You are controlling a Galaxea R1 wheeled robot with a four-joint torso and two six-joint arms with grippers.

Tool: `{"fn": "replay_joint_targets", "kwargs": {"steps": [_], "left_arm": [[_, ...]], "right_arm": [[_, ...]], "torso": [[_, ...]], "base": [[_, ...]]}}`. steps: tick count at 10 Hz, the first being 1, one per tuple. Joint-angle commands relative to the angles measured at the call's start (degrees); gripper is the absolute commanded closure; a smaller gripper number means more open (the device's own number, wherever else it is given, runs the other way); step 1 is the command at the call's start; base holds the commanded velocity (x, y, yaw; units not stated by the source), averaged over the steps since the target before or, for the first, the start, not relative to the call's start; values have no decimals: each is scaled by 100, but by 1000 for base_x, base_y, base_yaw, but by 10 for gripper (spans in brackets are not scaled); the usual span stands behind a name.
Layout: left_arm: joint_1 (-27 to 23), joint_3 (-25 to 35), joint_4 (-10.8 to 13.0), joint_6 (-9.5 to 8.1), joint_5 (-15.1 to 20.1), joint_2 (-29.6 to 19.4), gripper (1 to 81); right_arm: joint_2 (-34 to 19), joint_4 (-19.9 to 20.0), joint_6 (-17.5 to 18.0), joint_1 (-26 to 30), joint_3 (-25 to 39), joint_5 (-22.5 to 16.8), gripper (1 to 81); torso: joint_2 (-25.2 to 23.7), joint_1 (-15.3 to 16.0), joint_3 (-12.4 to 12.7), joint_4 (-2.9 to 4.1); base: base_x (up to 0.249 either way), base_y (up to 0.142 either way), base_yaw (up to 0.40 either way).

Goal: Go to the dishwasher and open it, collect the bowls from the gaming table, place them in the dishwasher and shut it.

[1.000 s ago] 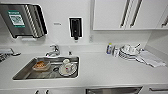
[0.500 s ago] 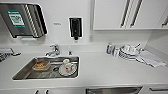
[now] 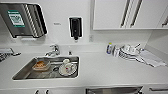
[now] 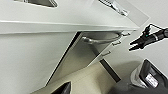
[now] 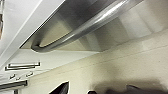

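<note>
The dishwasher is the steel front under the white counter, at the lower edge of the head view. In the left wrist view its door leans out a little from the cabinets, with a dark gap along one side, and its bar handle runs along the top. My right gripper hangs a short way from that handle's end, open and holding nothing. The right wrist view looks up close at the bar handle. The bowls and the gaming table are out of view.
A steel sink holds white dishes and an orange item. Behind it is a tap. More white dishes and a cloth lie at the counter's right. Wall cabinets hang above.
</note>
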Motion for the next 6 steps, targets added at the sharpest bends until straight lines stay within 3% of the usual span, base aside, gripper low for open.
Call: {"fn": "replay_joint_targets", "kwargs": {"steps": [1, 4, 6], "left_arm": [[-456, 165, 90, 37, 100, -162, 10], [-456, 156, 90, 54, 100, -108, 10], [-456, 148, 143, 55, 100, -117, 10]], "right_arm": [[-286, 131, 724, 950, 56, -391, 10], [197, 123, 1243, 1206, -479, -768, 10], [585, 88, 1534, 1232, -893, -822, 10]], "torso": [[0, 0, 0, 0], [0, 0, -2, 0], [0, 0, -2, 0]], "base": [[0, 0, 0], [0, 0, 0], [0, 0, 0]]}}
